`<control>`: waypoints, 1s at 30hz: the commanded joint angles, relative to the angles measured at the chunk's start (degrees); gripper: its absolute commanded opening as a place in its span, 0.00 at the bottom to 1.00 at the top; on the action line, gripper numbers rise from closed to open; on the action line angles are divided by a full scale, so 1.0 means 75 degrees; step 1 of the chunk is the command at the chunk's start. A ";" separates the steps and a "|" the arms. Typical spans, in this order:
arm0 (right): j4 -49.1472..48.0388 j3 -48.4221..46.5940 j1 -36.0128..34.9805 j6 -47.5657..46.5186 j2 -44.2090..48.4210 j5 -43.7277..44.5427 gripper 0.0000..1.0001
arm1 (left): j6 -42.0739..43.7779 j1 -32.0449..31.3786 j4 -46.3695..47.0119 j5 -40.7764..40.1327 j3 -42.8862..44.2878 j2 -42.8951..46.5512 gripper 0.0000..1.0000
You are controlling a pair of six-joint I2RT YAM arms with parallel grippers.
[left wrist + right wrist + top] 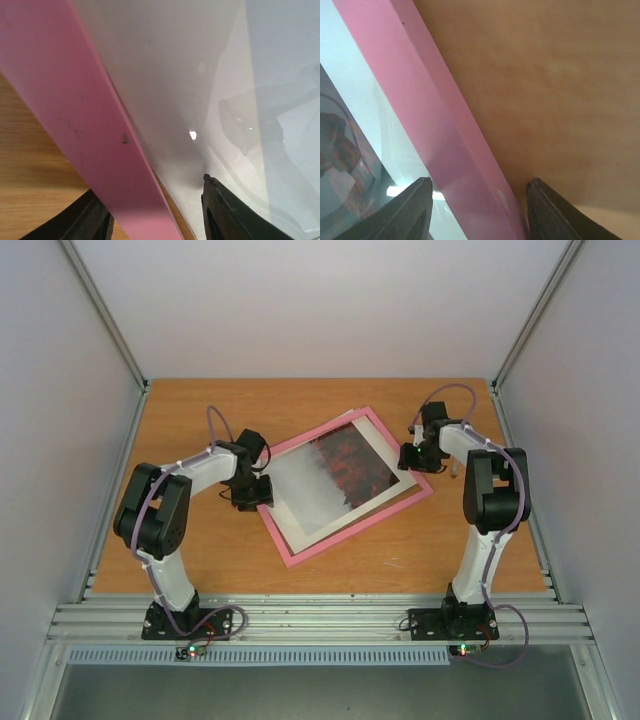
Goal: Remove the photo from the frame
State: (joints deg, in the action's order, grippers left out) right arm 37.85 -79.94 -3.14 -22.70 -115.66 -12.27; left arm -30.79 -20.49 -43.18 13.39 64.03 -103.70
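Left tool (pixel 150 189) half open astride frame (pixel 65 90) rail; right tool (pixel 481 180) same, opposite rail.

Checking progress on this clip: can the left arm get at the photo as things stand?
Probably not yet. The frame lies pink side up, and the photo appears to sit behind reflective glazing. The left gripper only straddles the frame's edge, open.

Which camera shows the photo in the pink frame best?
The top external view: the whole photo shows, misty grey fading to red trees. The right wrist catches only a dark red sliver of it; the left wrist only pale glare.
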 commanded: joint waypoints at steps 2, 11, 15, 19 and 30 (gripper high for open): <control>0.0304 0.1263 -0.0027 0.0670 0.0816 -0.0148 0.50 | 0.0362 -0.0211 0.0167 0.0318 0.0357 -0.0406 0.44; -0.0029 0.2159 -0.0027 0.1047 0.1906 0.0342 0.40 | 0.0472 -0.0269 0.0001 0.0118 0.0507 -0.0169 0.32; -0.0019 0.2179 -0.0036 0.1040 0.2184 0.0381 0.36 | 0.0465 -0.0268 -0.0102 -0.0119 0.0492 0.0207 0.28; -0.0088 0.2309 -0.0037 0.1080 0.2453 0.0474 0.30 | 0.0415 -0.0268 -0.0143 -0.0241 0.0442 0.0431 0.25; -0.0195 0.2647 -0.0066 0.1396 0.3240 0.0034 0.01 | 0.0044 -0.0268 -0.0024 -0.0548 -0.0004 0.0770 0.34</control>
State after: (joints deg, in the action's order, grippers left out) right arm 39.11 -60.14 -3.20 -17.72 -93.97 -7.64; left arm -29.71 -21.32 -45.10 8.54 65.47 -100.68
